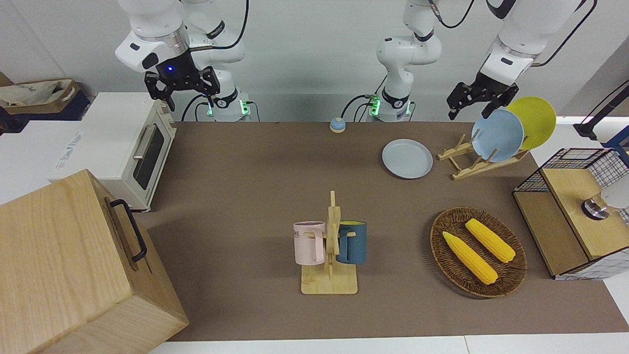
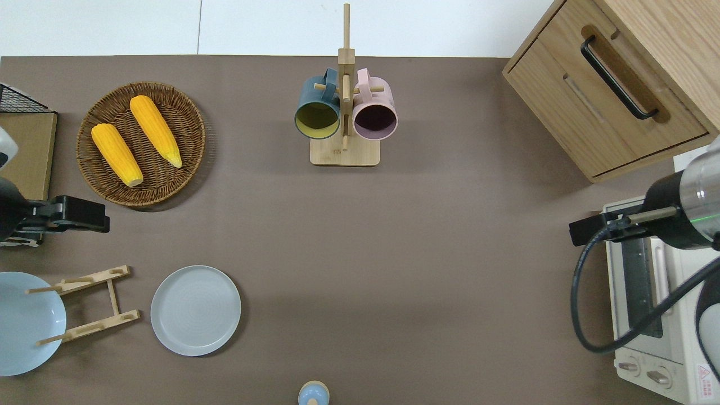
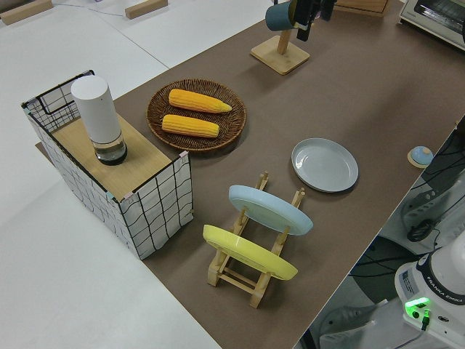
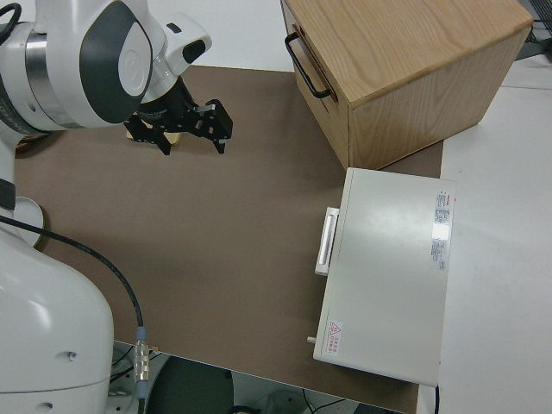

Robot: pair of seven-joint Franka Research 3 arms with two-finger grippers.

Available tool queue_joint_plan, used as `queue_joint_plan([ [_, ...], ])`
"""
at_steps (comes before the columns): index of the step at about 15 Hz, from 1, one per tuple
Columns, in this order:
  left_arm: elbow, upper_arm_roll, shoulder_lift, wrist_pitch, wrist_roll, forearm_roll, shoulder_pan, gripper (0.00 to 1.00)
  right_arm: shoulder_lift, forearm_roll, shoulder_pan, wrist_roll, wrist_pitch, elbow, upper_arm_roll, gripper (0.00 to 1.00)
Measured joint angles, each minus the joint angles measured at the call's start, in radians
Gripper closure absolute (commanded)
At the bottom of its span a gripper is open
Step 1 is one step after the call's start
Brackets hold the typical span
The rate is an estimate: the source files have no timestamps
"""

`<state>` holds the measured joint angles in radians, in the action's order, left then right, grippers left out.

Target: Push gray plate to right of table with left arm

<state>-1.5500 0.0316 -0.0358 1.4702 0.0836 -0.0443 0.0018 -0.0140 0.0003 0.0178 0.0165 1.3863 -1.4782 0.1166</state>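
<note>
Over the table [image 1: 245, 196], left pincer [image 1: 469, 101] hangs open.

Two corn cobs [image 2: 135, 139] in wicker basket [image 2: 185, 107], mug rack [image 2: 344, 147], toaster oven [image 1: 115, 147], wooden cabinet [image 1: 73, 265]

I see bright, even light from above. Shadows are soft and short: a dark crescent hugs the basket [image 2: 140, 143] rim on its robot side, and the mug rack [image 2: 344, 101] throws a faint shadow on the table [image 2: 394, 253] beside it. No glare shows on the matte top. Focus holds throughout.
</note>
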Motion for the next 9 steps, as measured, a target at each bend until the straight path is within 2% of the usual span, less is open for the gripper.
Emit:
queue_joint_plan([
  [9, 0.000, -0.013, -0.004, -0.009, 0.003, 0.001, 0.002, 0.00, 0.000, 0.000, 0.000, 0.000, 0.000, 0.000, 0.000, 0.017],
])
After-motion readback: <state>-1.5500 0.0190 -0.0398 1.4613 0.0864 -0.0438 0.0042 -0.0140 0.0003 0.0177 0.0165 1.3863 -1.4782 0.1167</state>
